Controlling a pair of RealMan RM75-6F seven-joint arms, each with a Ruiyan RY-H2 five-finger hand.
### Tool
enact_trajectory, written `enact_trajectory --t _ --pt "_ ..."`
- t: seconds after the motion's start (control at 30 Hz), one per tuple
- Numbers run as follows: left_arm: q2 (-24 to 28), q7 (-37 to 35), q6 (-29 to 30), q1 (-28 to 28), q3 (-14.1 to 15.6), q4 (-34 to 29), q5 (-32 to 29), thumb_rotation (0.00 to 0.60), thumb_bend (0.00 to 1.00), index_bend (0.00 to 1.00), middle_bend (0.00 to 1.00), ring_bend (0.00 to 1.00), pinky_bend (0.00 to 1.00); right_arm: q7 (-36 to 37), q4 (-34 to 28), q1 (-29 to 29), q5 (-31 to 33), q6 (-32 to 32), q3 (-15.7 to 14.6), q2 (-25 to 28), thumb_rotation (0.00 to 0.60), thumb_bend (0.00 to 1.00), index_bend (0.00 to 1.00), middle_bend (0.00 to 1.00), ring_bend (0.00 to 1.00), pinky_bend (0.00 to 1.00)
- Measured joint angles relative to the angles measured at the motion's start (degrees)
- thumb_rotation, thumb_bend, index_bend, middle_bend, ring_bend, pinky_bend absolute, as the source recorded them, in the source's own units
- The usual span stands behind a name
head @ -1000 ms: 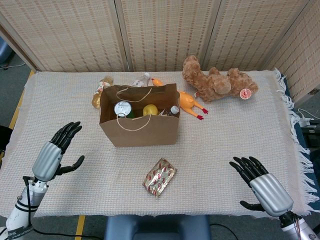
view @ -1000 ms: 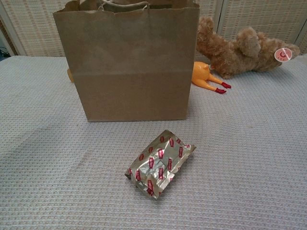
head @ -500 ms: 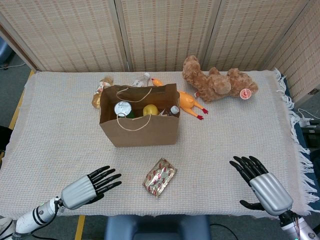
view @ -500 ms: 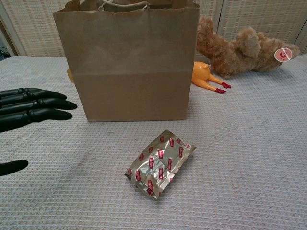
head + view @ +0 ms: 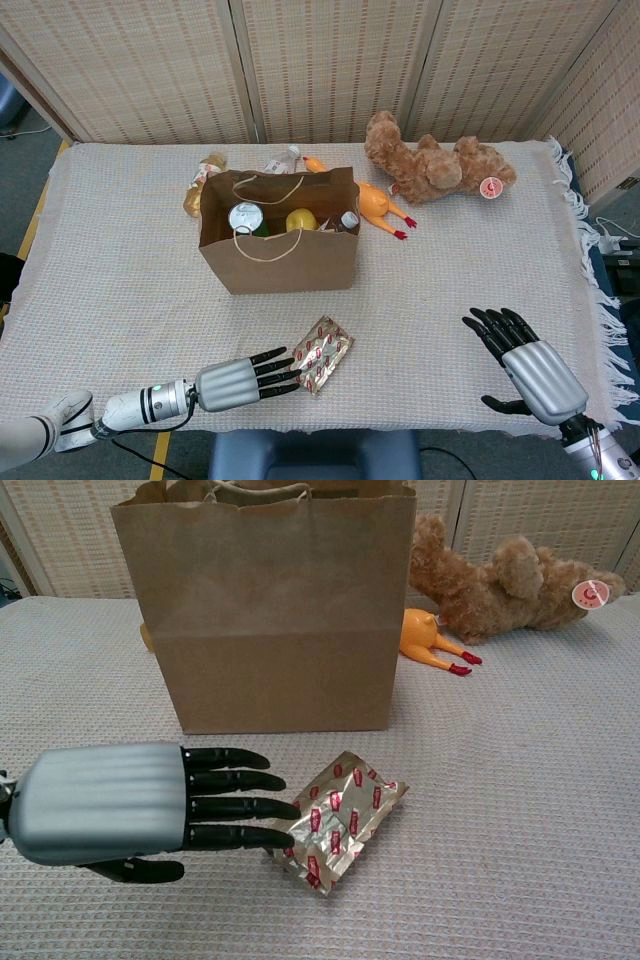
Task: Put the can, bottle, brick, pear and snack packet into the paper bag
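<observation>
The brown paper bag [image 5: 280, 259] [image 5: 270, 610] stands upright at mid-table. Inside it I see the can [image 5: 245, 217], the yellow pear [image 5: 301, 219] and a bottle top [image 5: 348, 220]; the brick is hidden. The gold and red snack packet [image 5: 322, 352] [image 5: 340, 818] lies flat in front of the bag. My left hand [image 5: 240, 380] [image 5: 150, 805] is open, flat, its fingertips reaching the packet's left edge. My right hand [image 5: 528, 368] is open at the near right, holding nothing, outside the chest view.
A brown teddy bear [image 5: 435, 165] [image 5: 510, 580] lies at the back right. An orange rubber chicken [image 5: 375, 205] [image 5: 428, 642] lies beside the bag. Behind the bag are a small figure [image 5: 203, 180] and another bottle [image 5: 283, 160]. The table's fringed edge [image 5: 592, 290] runs along the right.
My left hand has swept from the near left, rightwards along the front edge, up to the snack packet. The right hand has barely shifted. Bag and packet have not moved.
</observation>
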Motion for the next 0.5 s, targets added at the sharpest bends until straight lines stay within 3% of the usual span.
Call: enact_trajectory --t 0.5 --pt "-4.3 5.0 -12.3 -9.4 -2.0 -4.7 -4.4 0.600 0.36 0.00 0.00 0.00 0.07 2.0 0.1 0.1 -0.2 0.5 0.2 0.9 0.600 0.02 0.00 0.00 0.00 0.00"
